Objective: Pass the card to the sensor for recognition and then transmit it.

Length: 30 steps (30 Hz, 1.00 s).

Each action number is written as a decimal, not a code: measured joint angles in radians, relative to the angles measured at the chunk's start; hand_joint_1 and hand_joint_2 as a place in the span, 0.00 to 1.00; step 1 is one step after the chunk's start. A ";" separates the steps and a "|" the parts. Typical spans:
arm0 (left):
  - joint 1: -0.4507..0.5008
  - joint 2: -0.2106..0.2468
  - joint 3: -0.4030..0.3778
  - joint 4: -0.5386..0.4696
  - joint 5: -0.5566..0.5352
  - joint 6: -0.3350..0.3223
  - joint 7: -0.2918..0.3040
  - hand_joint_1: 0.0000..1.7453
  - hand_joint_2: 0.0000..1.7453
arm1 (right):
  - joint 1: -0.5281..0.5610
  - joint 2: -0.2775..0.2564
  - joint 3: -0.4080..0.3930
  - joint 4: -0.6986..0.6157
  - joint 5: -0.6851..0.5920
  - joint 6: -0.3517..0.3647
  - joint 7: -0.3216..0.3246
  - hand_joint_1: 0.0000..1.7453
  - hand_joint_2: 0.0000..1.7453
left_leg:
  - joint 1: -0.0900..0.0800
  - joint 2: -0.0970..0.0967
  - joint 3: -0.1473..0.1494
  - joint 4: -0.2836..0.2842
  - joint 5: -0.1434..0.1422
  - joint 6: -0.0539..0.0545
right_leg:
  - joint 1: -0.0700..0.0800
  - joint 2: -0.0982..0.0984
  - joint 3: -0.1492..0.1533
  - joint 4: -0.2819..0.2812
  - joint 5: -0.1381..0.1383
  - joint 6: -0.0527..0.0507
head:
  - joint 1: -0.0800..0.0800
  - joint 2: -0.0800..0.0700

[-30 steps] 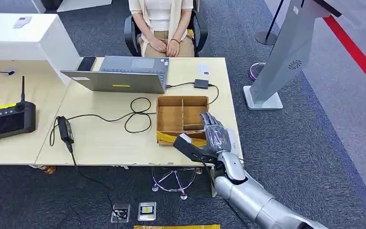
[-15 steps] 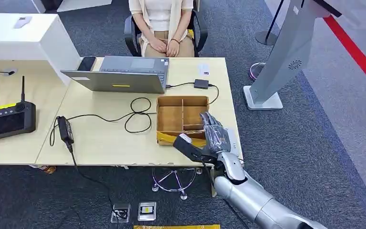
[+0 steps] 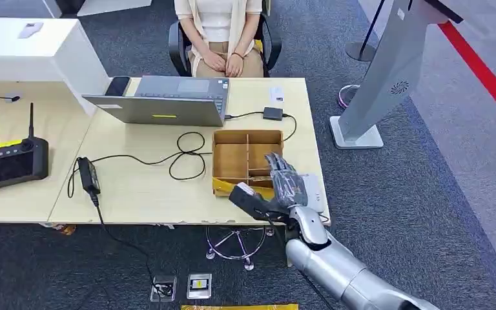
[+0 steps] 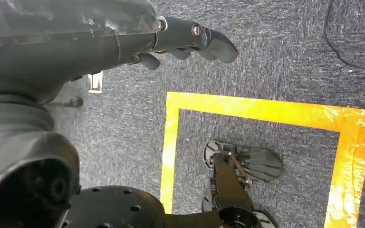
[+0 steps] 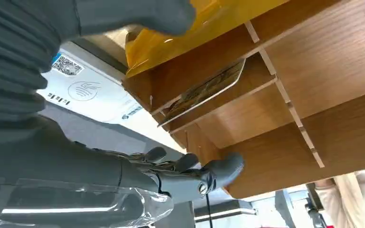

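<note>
Head view first: we see the right robot hand (image 3: 283, 187) at lower centre of the frame, hovering over the near right corner of the wooden divided tray (image 3: 232, 158) on the table (image 3: 142, 190). Its fingers are spread above the tray's near compartments and its thumb reaches left along the yellow tape on the tray's front edge; we see nothing in its grasp. A white card sensor (image 3: 314, 190) lies on the table just right of the tray, partly under the hand.

From the right wrist view we can make out the card (image 5: 204, 92) standing tilted in a narrow slot of the tray, leaning against a divider, apart from the fingers (image 5: 218, 172), which are extended beside the tray wall.

Farther up the head view we find a laptop (image 3: 161, 100), a looped black cable (image 3: 184, 155), a small black box (image 3: 272, 113) near the table's upper right edge, a black controller with two antennas (image 3: 10, 158) at the left edge, and a seated person (image 3: 223, 32) at top centre.

In the left wrist view the left robot hand (image 4: 171, 40) hangs over grey carpet with yellow floor tape (image 4: 266, 111), its fingers loosely curled and holding nothing.
</note>
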<state>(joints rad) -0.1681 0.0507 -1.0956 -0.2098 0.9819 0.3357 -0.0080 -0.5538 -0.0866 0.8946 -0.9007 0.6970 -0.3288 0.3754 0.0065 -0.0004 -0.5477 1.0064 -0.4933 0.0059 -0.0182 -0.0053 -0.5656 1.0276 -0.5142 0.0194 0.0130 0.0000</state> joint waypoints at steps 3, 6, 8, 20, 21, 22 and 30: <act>-0.001 -0.001 0.000 0.000 -0.003 0.000 0.000 0.00 0.00 | 0.000 0.003 0.000 0.006 0.018 0.014 0.003 1.00 1.00 | 0.000 0.000 0.000 0.000 0.000 0.000 | 0.000 0.000 0.000 0.000 0.000 0.000 | 0.000 0.000; -0.001 -0.002 0.000 0.000 -0.005 0.000 0.000 0.00 0.00 | -0.001 0.009 0.000 0.013 0.034 0.022 0.011 1.00 1.00 | 0.000 0.000 0.000 0.000 0.000 0.000 | 0.000 0.000 0.000 0.000 0.000 0.000 | 0.000 0.000; -0.001 -0.002 0.000 0.000 -0.005 0.000 0.001 0.00 0.00 | -0.005 0.012 0.000 0.018 0.045 0.018 0.015 1.00 1.00 | 0.000 0.000 0.000 0.000 0.000 0.000 | 0.000 0.000 0.000 0.000 0.000 0.000 | 0.000 0.000; 0.000 -0.002 0.000 0.000 -0.001 0.011 0.001 0.00 0.00 | -0.023 0.034 -0.006 0.074 0.064 -0.002 0.012 1.00 1.00 | 0.000 0.000 0.000 0.000 0.000 0.000 | 0.000 0.000 0.000 0.000 0.000 0.000 | 0.000 0.000; 0.001 -0.002 0.000 0.000 -0.003 0.010 0.001 0.00 0.00 | -0.024 0.034 -0.008 0.080 0.065 -0.003 0.015 1.00 1.00 | 0.000 0.000 0.001 0.000 0.000 0.000 | 0.000 0.000 0.000 0.000 0.000 0.000 | 0.000 0.000; 0.001 -0.002 0.000 0.000 -0.008 0.010 0.001 0.00 0.00 | -0.026 0.034 -0.009 0.086 0.066 -0.005 0.017 1.00 1.00 | 0.000 0.000 0.001 0.000 0.000 0.000 | 0.000 0.000 0.000 0.000 0.000 0.000 | 0.000 0.000; 0.002 -0.002 0.000 0.000 -0.020 0.010 0.002 0.00 0.00 | -0.027 0.029 -0.031 0.103 0.087 -0.006 0.031 1.00 1.00 | 0.000 0.000 0.001 0.000 0.000 0.000 | 0.000 0.000 0.001 0.000 0.000 0.000 | 0.000 0.000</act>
<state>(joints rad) -0.1666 0.0484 -1.0956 -0.2098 0.9621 0.3460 -0.0057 -0.5808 -0.0572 0.8637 -0.7980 0.7843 -0.3346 0.4067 0.0065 -0.0003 -0.5466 1.0065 -0.4933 0.0059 -0.0182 -0.0052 -0.5650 1.0275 -0.5142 0.0193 0.0126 0.0000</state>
